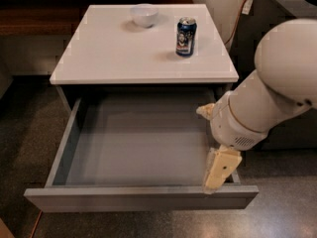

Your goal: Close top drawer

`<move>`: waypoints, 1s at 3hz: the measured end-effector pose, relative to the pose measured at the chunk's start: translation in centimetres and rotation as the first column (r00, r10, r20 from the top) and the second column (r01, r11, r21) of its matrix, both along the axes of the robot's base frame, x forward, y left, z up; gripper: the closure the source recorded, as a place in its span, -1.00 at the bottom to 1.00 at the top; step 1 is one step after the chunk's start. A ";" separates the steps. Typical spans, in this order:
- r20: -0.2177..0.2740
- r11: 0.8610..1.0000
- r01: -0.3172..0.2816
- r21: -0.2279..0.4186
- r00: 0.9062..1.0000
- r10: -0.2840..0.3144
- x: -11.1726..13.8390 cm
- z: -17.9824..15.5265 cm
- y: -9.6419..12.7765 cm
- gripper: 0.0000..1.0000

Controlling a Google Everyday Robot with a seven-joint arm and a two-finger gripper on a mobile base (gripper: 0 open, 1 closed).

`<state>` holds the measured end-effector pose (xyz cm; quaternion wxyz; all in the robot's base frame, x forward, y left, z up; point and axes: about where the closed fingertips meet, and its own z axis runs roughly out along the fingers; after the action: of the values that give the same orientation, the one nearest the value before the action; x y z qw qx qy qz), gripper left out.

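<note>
While the top drawer (133,150) stood pulled far out of the white-topped cabinet (114,58), its flat grey front nearest the camera, the single camera view was logged as follows. The gripper (218,175) hung tip-down from the bulky white arm (270,95), over the drawer's right front corner and just inside the front panel. Contact with the panel could not be confirmed. The gripper was open; nothing was seen in its hold. A white bowl (144,15) and a blue can (185,36) stood well apart from each other on the cabinet top, towards the back. Risks judged from this layout:

1. The tip looked to be on the inner side of the front panel. A push from there would not close the drawer, so it must first clear the panel to reach the outer face.
2. A push at the right end only could skew the drawer on its runners and jam it.
3. The wrist sat near the cabinet's right front corner and could be trapped as the drawer went in.
4. A hard shove could jolt the cabinet and topple the can.
</note>
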<state>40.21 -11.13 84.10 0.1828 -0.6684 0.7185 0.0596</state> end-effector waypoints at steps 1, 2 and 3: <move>-0.009 0.999 -0.046 0.004 0.999 0.046 -0.6 -5.2 1.8 -1.00; -0.009 0.999 -0.047 0.004 0.999 0.047 -0.6 -5.2 1.8 -1.00; -0.034 0.996 -0.078 0.048 0.996 0.080 -1.0 -6.6 2.8 -0.90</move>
<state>39.19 -8.31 77.52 0.1829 -0.6905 0.6932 0.0957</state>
